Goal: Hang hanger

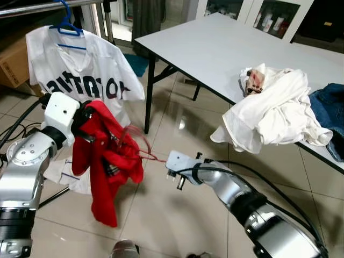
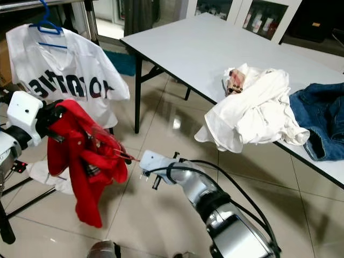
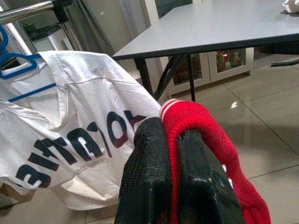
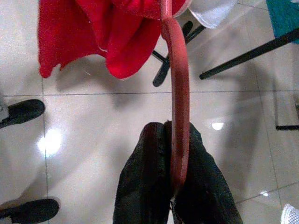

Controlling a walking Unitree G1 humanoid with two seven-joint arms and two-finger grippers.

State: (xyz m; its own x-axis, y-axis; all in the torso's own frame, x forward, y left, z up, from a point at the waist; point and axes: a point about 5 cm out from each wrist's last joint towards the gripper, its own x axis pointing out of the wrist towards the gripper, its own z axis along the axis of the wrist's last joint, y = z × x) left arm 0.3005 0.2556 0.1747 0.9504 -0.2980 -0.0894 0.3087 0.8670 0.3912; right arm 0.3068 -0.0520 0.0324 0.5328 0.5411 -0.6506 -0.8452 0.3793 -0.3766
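Hanger (image 4: 179, 98), red and thin, runs between your two grippers above the tiled floor (image 1: 177, 215): one end is buried in the red garment (image 1: 107, 161), the other is pinched edge-on by the right gripper (image 4: 174, 163), whose jaws are closed flat against it. Your left gripper (image 3: 174, 182), at 9 o'clock in the head views, has its jaws clamped on a fold of the red garment's ribbed edge, so the cloth droops below it. Just behind, at 11 o'clock, a white jersey (image 1: 80, 70) with dark lettering hangs on a blue hanger (image 1: 67, 27) from a metal rail (image 3: 25, 11). From 12 to 3 o'clock stands the grey tabletop (image 1: 226, 43), carrying a heap of white clothing (image 1: 274, 110) and, beside it at the far right, blue denim (image 2: 322, 121). Two dark shoes (image 4: 23, 112) rest on the floor in the right wrist view.
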